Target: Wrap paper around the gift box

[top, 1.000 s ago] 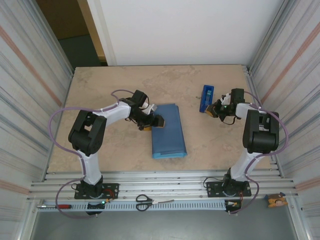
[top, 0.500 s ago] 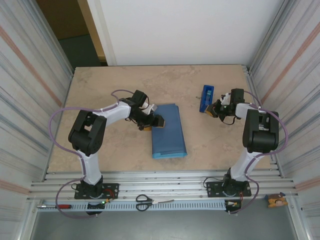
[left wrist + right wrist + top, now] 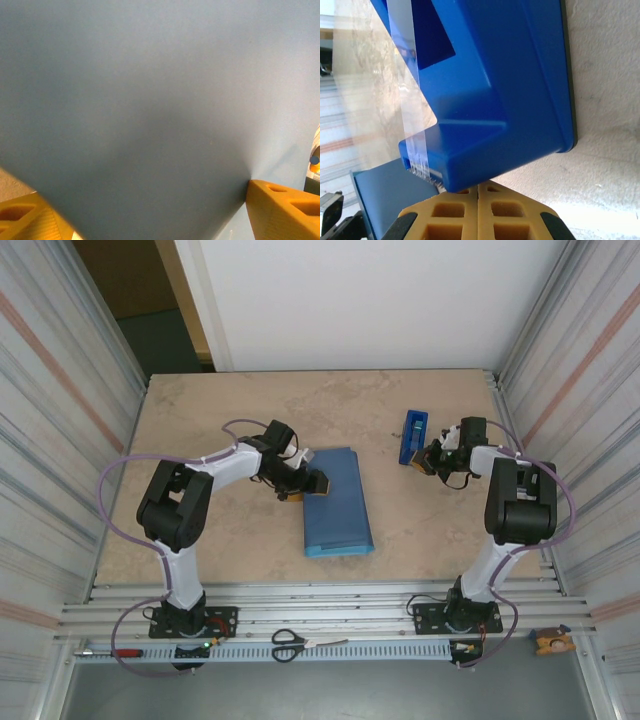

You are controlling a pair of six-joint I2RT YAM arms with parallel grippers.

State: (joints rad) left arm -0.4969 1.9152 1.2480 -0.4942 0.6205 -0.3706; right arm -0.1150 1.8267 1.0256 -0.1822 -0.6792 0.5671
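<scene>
The paper lies folded into a blue rectangle at mid-table; the gift box is hidden. My left gripper sits at the paper's upper left corner. In the left wrist view the paper is very close, and the gripper is open, with its yellow fingers spread wide on either side of the paper. My right gripper is shut at the near end of the blue tape dispenser. Its closed fingertips sit just under the dispenser's cutter end, where a clear tape strip runs.
Scissors and a red-handled tool lie on the front rail below the table. Corrugated walls close in both sides. Bare tabletop stretches behind and to the left of the paper.
</scene>
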